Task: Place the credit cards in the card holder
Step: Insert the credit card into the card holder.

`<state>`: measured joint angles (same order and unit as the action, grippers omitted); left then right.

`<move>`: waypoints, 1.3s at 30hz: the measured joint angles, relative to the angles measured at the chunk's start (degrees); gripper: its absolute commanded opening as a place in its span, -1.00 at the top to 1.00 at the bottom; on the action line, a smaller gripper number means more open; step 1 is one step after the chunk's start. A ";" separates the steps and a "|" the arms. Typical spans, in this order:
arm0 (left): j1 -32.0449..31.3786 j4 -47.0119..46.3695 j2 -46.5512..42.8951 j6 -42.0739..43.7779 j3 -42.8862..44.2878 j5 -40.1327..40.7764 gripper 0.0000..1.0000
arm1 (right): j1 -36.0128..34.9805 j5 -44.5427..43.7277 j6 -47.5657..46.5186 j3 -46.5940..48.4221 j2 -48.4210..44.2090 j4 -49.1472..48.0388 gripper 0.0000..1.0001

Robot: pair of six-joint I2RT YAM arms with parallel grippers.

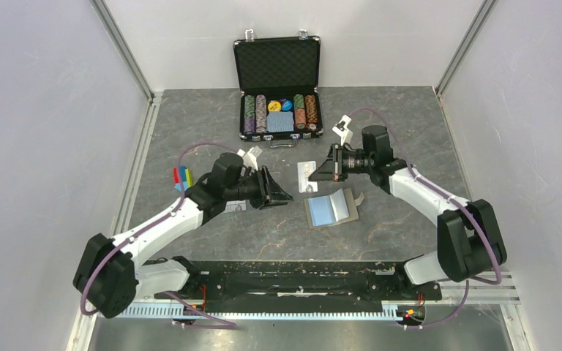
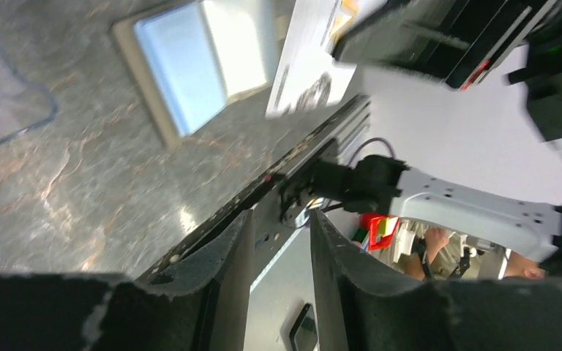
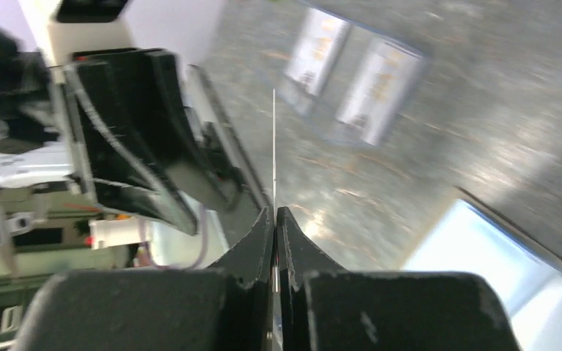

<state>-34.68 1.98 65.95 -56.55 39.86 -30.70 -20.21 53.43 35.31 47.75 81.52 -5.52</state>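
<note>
Whitish credit card (image 3: 274, 146) clamped edge-on in my right fingers (image 3: 255, 247) — card holder (image 1: 331, 208) lies open beside it, nearer my base; left fingers (image 2: 230, 263) apart.

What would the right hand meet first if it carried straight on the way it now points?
Probably the left hand, facing it across a short gap; the credit card pinched in the right hand would touch first. In the right wrist view the left hand sits slightly aside, so it might just miss.
</note>
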 measured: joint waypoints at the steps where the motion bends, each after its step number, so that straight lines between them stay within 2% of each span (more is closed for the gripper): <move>1: -0.61 2.27 0.83 0.48 0.37 0.94 0.22 | 0.85 -1.07 -3.19 1.01 0.70 3.72 1.00; 5: -3.13 8.79 6.10 2.27 3.28 4.31 0.25 | 4.37 -4.70 -14.05 1.14 3.72 17.49 1.00; 11: -7.06 13.29 17.68 4.00 10.34 7.10 0.32 | 7.41 -7.10 -22.21 0.02 6.93 27.58 1.00; 16: -10.08 17.81 27.52 6.86 18.56 9.33 0.36 | 8.98 -8.46 -26.34 0.02 7.96 30.82 1.00; 20: -11.30 20.31 32.06 8.52 21.84 11.19 0.39 | 9.31 -9.81 -28.63 0.02 8.87 32.61 1.00; 31: -12.66 23.10 38.95 10.23 23.06 14.08 0.42 | 9.55 -12.90 -31.39 0.57 11.13 35.91 1.00; 39: -12.98 25.05 41.66 11.89 27.12 14.86 0.44 | 9.70 -13.86 -32.00 2.93 12.04 37.20 1.00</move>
<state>-47.66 27.03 107.61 -44.66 66.98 -15.84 -10.50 39.57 3.31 50.68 93.56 31.68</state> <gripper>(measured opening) 0.287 0.006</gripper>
